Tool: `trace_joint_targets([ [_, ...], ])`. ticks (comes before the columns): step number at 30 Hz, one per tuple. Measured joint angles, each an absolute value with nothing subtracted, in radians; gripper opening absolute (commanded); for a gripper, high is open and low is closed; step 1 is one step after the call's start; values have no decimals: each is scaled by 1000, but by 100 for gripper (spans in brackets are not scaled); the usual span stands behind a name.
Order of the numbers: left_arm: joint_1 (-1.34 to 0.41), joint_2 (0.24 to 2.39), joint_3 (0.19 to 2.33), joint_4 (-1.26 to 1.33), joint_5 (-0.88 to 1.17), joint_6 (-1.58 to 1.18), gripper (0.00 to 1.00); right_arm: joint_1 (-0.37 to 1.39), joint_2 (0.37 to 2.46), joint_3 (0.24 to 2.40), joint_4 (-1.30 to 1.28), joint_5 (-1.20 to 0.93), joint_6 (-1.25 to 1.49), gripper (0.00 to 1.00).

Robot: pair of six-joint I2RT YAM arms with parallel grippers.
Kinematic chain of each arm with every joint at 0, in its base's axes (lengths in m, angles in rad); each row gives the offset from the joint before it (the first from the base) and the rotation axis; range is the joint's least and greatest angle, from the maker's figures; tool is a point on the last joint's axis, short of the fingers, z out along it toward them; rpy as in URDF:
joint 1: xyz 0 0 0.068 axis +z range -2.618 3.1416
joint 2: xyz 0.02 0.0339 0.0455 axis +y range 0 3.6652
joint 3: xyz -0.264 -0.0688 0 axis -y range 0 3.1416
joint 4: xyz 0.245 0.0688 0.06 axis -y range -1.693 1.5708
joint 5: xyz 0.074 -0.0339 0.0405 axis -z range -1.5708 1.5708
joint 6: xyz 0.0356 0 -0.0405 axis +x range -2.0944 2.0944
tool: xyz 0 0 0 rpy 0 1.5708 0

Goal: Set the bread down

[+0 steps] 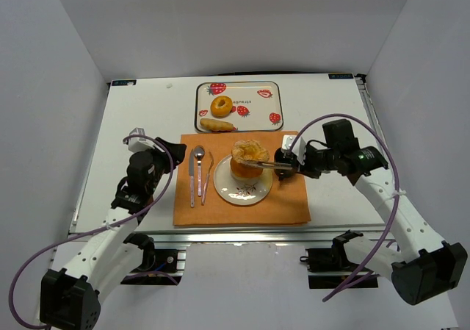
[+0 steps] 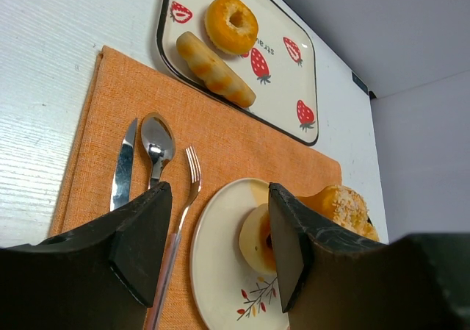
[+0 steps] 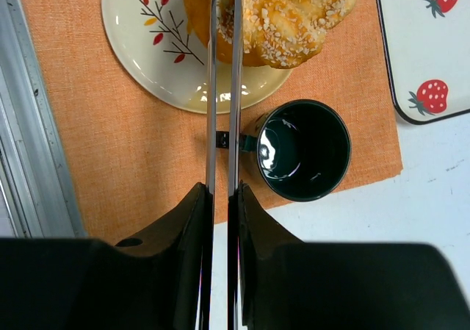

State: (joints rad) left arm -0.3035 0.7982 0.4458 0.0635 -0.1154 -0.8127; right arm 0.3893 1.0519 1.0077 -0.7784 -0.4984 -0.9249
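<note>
The bread point(image 1: 250, 151), a golden seeded twist point(image 3: 294, 14), rests on top of an orange round bun point(image 1: 239, 170) on the cream plate point(image 1: 233, 192). My right gripper point(image 1: 288, 161) is shut on metal tongs point(image 1: 266, 166). The two thin tong blades point(image 3: 211, 87) run close together from my right gripper point(image 3: 222, 190) across the bread's edge. Whether they pinch the bread I cannot tell. My left gripper point(image 1: 172, 153) hangs open and empty point(image 2: 217, 220) over the mat's left side, by the cutlery.
An orange mat point(image 1: 286, 205) carries the plate, a knife point(image 1: 192, 177), a spoon point(image 1: 200, 161) and a fork point(image 1: 208, 177). A dark green cup point(image 3: 301, 150) stands right of the plate under my right gripper. The strawberry tray point(image 1: 257, 115) behind holds a doughnut point(image 1: 221, 106) and a long roll point(image 1: 217, 126).
</note>
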Motion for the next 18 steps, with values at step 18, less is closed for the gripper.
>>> trace_joint_targets([
  [18,-303,760,446,52,-116,-814,65,440,1030,932,-754,-500,-924,51],
])
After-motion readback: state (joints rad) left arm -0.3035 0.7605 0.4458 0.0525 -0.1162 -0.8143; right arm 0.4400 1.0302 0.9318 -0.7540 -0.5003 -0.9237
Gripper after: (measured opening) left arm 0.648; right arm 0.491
